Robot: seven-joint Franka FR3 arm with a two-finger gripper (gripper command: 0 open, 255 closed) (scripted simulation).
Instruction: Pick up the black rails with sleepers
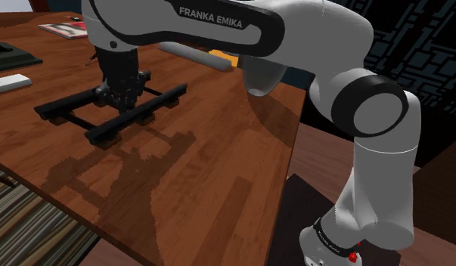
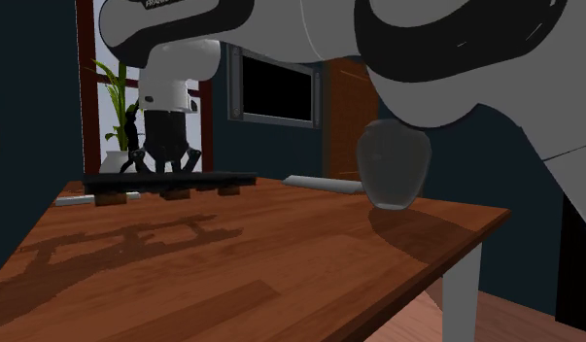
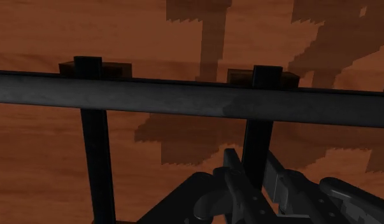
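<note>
Black on black: the jaws stand closed on one sleeper (image 3: pixel 256 137) of the black rails with sleepers (image 1: pixel 154 104), a finger (image 3: pixel 238 191) pressed to each of its sides, roughly midway between the two rails. The track therefore sits directly within the jaws, not off to either side. Its long axis runs crosswise to the clasped sleeper, with one rail (image 3: pixel 184 95) just ahead of the fingertips. Below the jaws lies the wooden desk (image 1: pixel 218 174); whether the track touches it or hangs clear, I cannot tell. I judge that a straight lift from this central hold should keep it level.
</note>
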